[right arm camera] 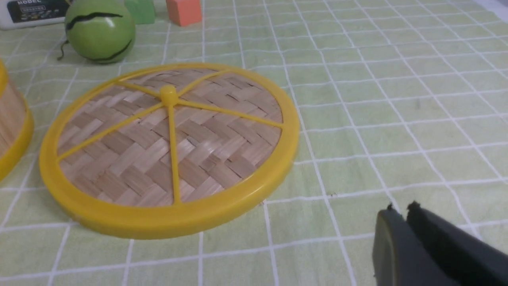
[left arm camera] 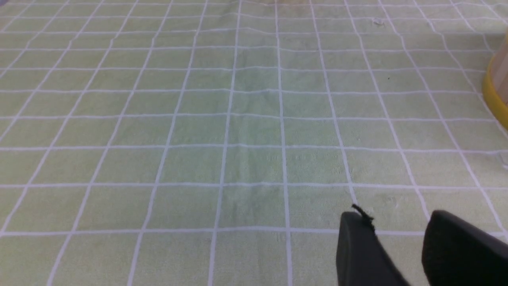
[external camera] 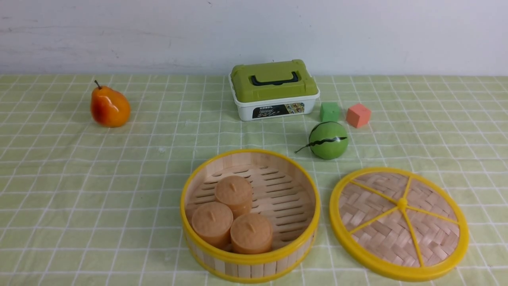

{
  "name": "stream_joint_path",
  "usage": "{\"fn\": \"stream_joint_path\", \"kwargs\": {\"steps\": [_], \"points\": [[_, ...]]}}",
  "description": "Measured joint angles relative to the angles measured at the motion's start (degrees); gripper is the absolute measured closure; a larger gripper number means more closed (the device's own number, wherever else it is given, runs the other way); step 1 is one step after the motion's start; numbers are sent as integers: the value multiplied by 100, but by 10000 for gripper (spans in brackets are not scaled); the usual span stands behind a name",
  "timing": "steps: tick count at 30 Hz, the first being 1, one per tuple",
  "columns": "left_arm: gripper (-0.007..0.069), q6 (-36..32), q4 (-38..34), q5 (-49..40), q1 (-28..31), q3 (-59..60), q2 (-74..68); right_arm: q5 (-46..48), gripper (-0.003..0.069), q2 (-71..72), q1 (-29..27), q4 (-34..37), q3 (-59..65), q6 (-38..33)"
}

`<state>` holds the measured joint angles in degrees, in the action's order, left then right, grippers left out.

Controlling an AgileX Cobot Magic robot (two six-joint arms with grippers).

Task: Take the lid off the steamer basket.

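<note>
Left gripper: in the left wrist view, the jaws of the left gripper (left arm camera: 397,215) are held apart, with cloth seen in the gap.
Pear: the orange pear (external camera: 110,106) is seen far back on the left, with its dark stem pointed up.
Steamer basket: the steamer basket (external camera: 251,267) is set flat near the middle, with its open side turned up. Since it is round, no long side is seen.
Buns: three brown buns, one behind (external camera: 233,192), one at the left (external camera: 212,223) and one in front (external camera: 251,232), are grouped in the left part of the basket.
Box: the white box with a green lid (external camera: 274,90) is placed behind the basket, its long side running mostly left to right.
Melon: the green melon (external camera: 328,141) is placed behind and to the right of the basket, its stem pointed left and a bit forward.
Blocks: a green block (external camera: 330,112) and a pink block (external camera: 358,115) are seen behind it.
Lid: the lid (external camera: 377,228) is laid flat on the cloth (external camera: 79,190), right of the basket and apart from it. Its knob (external camera: 402,204) is turned up. No long axis is found, as it is round; one yellow spoke (external camera: 413,238) is pointed forward and slightly right.
Right gripper: in the right wrist view, the jaws of the right gripper (right arm camera: 402,207) are kept narrow and together, with nothing held.
</note>
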<state>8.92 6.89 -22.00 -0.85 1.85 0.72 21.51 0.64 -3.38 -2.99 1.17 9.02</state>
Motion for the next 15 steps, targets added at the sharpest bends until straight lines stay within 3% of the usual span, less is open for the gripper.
{"fn": "stream_joint_path", "kwargs": {"steps": [15], "points": [[386,0,0,0,0,0,0,42,617,0,0,17,-10,21]]}}
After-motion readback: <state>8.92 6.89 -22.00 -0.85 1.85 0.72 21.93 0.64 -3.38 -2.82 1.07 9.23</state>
